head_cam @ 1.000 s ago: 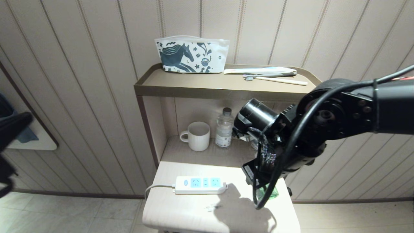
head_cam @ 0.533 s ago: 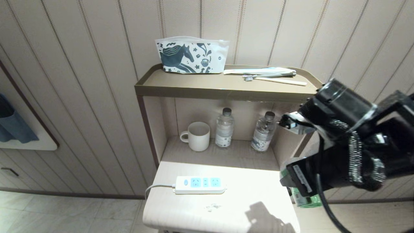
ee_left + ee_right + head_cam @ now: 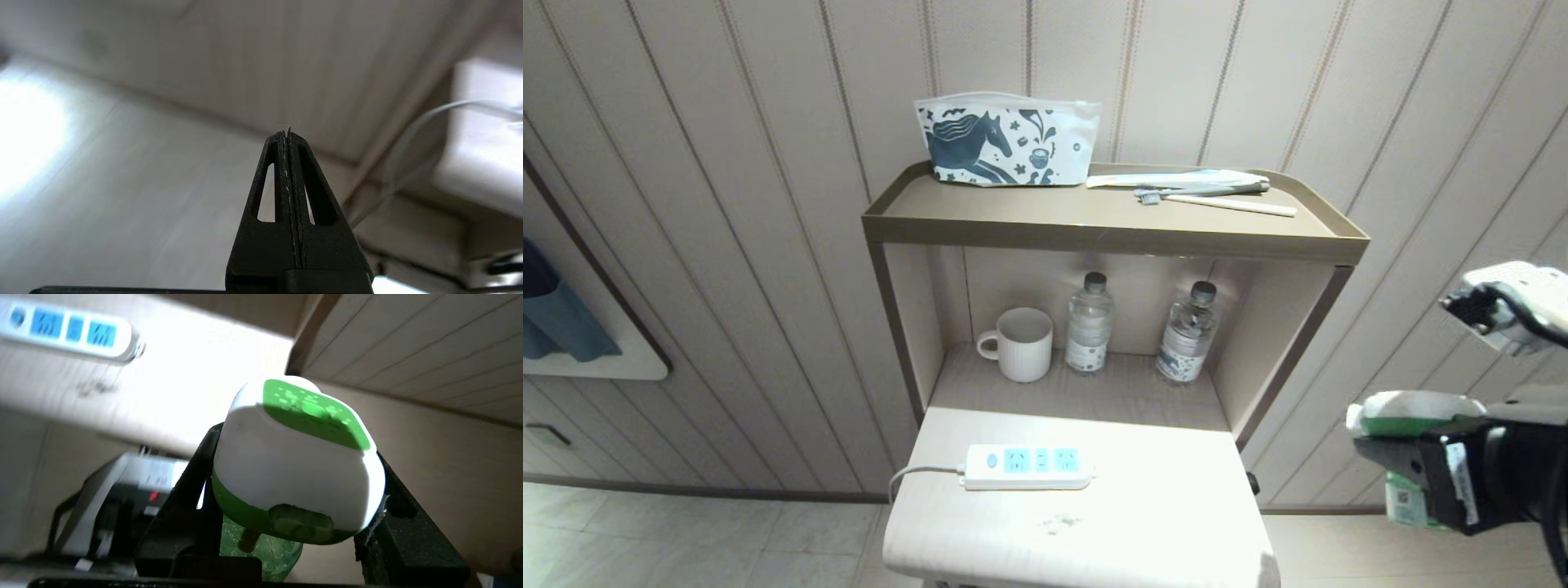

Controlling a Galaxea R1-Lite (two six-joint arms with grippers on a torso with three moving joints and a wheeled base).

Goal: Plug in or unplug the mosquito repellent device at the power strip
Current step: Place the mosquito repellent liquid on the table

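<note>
White and green repellent device (image 3: 298, 473) with a clear green bottle, between black fingers (image 3: 408, 547). White power strip (image 3: 1027, 467) with pale blue sockets. White pouch (image 3: 1008, 140) printed with a dark teal horse. Cream ribbed mug (image 3: 1023, 343).

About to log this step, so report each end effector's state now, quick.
Left end effector: shut, empty, hanging over the floor.
Right end effector: shut on the mosquito repellent device, held off to the right of the power strip.
</note>
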